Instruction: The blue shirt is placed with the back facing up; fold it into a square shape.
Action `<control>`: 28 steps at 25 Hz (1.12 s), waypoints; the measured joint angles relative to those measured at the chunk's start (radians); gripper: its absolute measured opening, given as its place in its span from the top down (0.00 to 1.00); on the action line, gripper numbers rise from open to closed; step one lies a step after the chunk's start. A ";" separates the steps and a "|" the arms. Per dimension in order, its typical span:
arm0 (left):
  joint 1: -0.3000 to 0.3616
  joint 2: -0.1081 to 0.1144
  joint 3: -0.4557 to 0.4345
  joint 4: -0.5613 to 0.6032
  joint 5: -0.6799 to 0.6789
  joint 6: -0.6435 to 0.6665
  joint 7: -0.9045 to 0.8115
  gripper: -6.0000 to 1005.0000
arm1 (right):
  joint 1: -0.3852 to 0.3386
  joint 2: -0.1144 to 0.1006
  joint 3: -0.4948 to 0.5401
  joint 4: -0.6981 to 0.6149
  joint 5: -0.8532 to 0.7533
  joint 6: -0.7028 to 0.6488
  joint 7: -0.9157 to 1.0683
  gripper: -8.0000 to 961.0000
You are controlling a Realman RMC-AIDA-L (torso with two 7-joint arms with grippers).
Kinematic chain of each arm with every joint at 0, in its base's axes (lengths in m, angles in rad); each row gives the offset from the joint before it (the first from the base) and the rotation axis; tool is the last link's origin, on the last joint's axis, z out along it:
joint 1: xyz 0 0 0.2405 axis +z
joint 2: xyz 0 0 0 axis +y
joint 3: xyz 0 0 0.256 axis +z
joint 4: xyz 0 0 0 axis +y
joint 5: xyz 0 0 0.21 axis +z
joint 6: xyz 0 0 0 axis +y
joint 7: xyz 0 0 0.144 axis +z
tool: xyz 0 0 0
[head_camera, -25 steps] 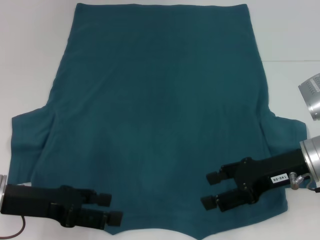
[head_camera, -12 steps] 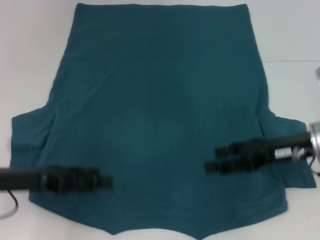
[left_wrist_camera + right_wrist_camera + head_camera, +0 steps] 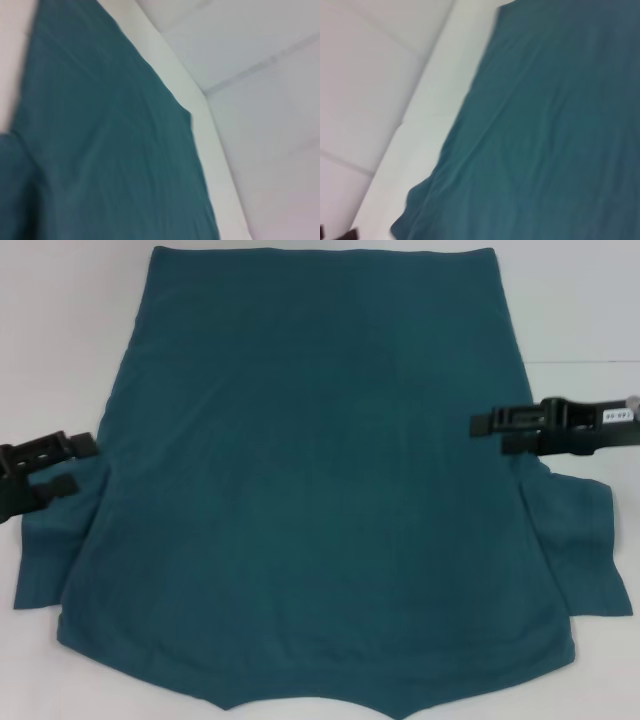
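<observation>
The blue shirt (image 3: 320,480), judged soft and light, is spread flat on the white table (image 3: 570,300), best pinched at its sleeves, flanked by the left gripper (image 3: 72,465), fingers parted, and the right gripper (image 3: 490,426), whose fingers are parted too.

Counter (image 3: 60,340): white, plain surface, showing on both sides of the spread cloth.
Counter edge (image 3: 200,145): pale rim.
Beyond the edge (image 3: 270,125): light grey floor with faint seams.
</observation>
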 joint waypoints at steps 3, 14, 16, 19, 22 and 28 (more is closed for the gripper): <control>0.005 0.000 -0.020 -0.009 0.001 -0.067 -0.017 0.13 | 0.021 -0.029 -0.002 0.031 -0.001 0.021 0.020 0.11; 0.022 0.005 -0.051 -0.086 0.025 -0.304 -0.020 0.13 | 0.042 -0.046 -0.002 0.029 -0.002 0.023 0.040 0.11; 0.023 0.005 -0.049 -0.102 0.025 -0.336 -0.016 0.13 | 0.042 -0.045 -0.002 0.029 -0.001 0.022 0.040 0.11; 0.025 0.005 -0.041 -0.124 0.025 -0.378 -0.011 0.13 | 0.042 -0.045 -0.001 0.030 -0.001 0.021 0.040 0.11; 0.027 0.003 -0.035 -0.142 0.026 -0.405 -0.005 0.13 | 0.037 -0.045 0.002 0.031 -0.001 0.022 0.040 0.11; 0.029 0.000 -0.028 -0.162 0.026 -0.442 0.004 0.13 | 0.034 -0.045 0.004 0.032 0.000 0.023 0.041 0.11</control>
